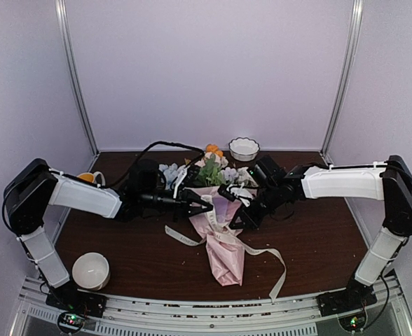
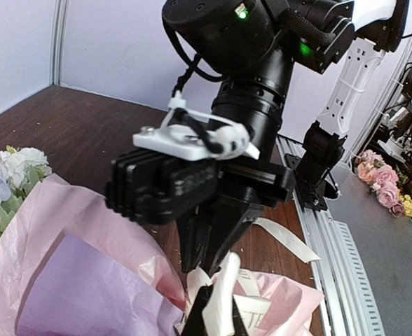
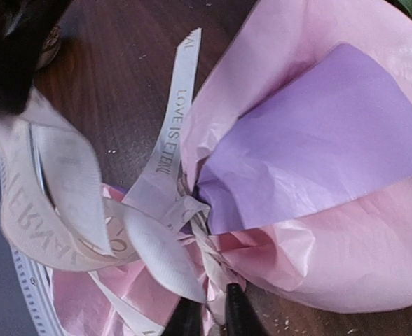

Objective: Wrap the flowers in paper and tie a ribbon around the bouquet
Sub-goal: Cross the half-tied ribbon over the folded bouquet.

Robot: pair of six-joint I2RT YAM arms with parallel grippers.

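The bouquet (image 1: pixel 223 245) lies flat in the middle of the table (image 1: pixel 318 238). Its long axis runs from the far side to the near edge: the flowers (image 1: pixel 209 170) point away from the arms, and the narrow tip of the paper (image 3: pixel 318 140) cone points back toward them, leaning a little to the right. The ribbon (image 3: pixel 174 133) is already around the cone's waist, where the paper is gathered. One loose end trails off to the left. A longer one curls right and toward the near edge.

Both arms meet over that waist, the left from the left side and the right from the right, tips a little apart, the left higher. The left tool (image 2: pixel 216 315) is closed on a strand of ribbon above the gathered paper. The right tool (image 3: pixel 209 315) points down at the same spot with its jaws nearly together. A twisted bit of ribbon and paper runs in between its tips, but the pictures do not show whether it is gripped. A loose loop of ribbon hangs beside it in the right wrist view.

The tying looks part done, with no finished knot visible. The next pull probably runs across the bouquet's axis, each arm drawing toward its own side. The right tool is nearer the crossing.
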